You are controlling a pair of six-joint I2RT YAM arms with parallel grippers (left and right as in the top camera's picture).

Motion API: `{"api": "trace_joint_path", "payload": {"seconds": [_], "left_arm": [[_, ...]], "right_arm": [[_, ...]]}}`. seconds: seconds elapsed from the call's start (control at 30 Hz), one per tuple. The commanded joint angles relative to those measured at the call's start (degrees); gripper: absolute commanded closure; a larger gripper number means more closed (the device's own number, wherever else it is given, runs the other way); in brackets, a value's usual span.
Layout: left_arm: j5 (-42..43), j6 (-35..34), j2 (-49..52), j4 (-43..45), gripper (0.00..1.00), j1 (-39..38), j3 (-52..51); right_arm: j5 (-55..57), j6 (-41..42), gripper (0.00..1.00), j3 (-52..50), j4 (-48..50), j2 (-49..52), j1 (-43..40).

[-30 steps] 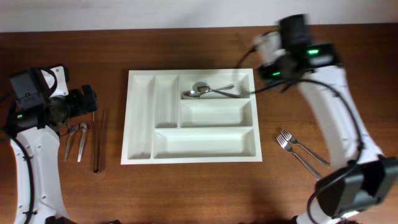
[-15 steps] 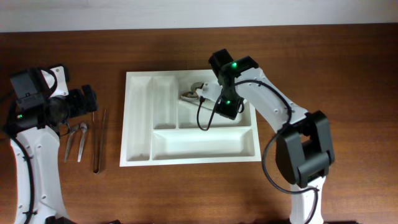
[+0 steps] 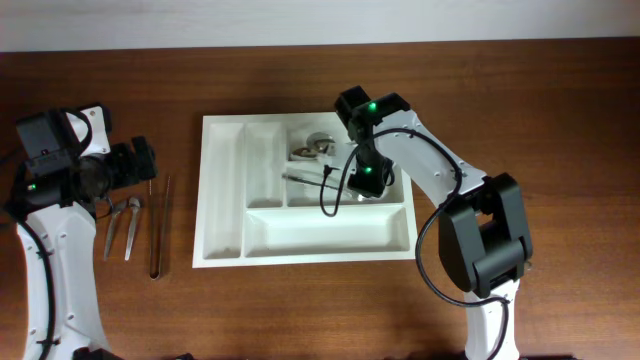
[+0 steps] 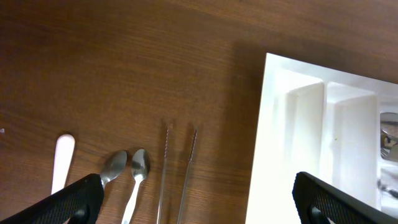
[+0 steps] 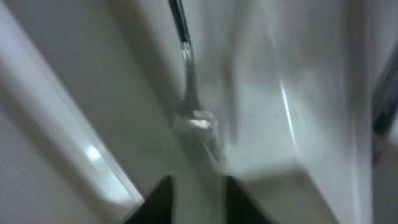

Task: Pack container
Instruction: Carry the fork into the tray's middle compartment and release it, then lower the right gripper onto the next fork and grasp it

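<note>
Container (image 3: pixel 228 190), the big white cutlery tray, lies flat in the middle of the brown surface (image 3: pixel 560 120), between my two arms.

Starting at the left, my left gripper (image 3: pixel 140 160) hangs over bare wood, off to the left of the tray. Its fingers are spread wide with nothing between them. Below it in the overhead view I see two spoons (image 3: pixel 122 222) lying side by side. Just right of them is a pair of slim metal tongs (image 3: pixel 158 228). All of these lie on the surface, apart from the tray. My left wrist view also picks up a white rounded end (image 4: pixel 63 152) left of the spoons; I cannot tell what it belongs to.

Moving into the tray, spoon bowls (image 3: pixel 315 147) glint in the upper right compartment. In the middle right compartment a thin utensil (image 3: pixel 305 176) lies toward the left end.

My right gripper (image 3: pixel 365 180) is down over the right part of that same compartment. The right wrist view is badly blurred. It shows a dark handle and metal head against the white floor, and my fingertips a little apart. I cannot tell whether they have hold of anything.
</note>
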Motion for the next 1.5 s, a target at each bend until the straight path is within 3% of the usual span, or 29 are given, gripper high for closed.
{"api": "trace_joint_path", "payload": {"seconds": [0.0, 0.27, 0.43, 0.57, 0.77, 0.87, 1.23, 1.47], "left_arm": [[0.83, 0.94, 0.15, 0.09, 0.01, 0.35, 0.98], [0.83, 0.94, 0.15, 0.09, 0.01, 0.35, 0.98], [0.83, 0.94, 0.15, 0.09, 0.01, 0.35, 0.98], [0.83, 0.94, 0.15, 0.09, 0.01, 0.35, 0.98], [0.83, 0.94, 0.15, 0.09, 0.01, 0.35, 0.98], [0.83, 0.94, 0.15, 0.09, 0.01, 0.35, 0.98], [0.83, 0.94, 0.15, 0.09, 0.01, 0.35, 0.98], [0.83, 0.94, 0.15, 0.09, 0.01, 0.35, 0.98]], "right_arm": [[6.86, 2.12, 0.60, -0.22, -0.20, -0.07, -2.14], [12.92, 6.99, 0.64, 2.16, -2.67, -8.20, -5.11], [14.14, 6.99, 0.52, 3.26, -1.60, -18.73, -8.17], [10.71, 8.11, 0.51, 3.23, -1.16, -25.14, -13.11], [-0.17, 28.46, 0.51, 1.40, -3.89, -26.23, -26.12], [-1.55, 34.01, 0.52, -2.64, -7.21, -25.00, -31.10], [-2.56, 34.62, 0.52, -24.24, -4.00, -24.63, -34.82], [4.76, 28.55, 0.52, -34.73, 9.70, -24.63, -35.01]]}}
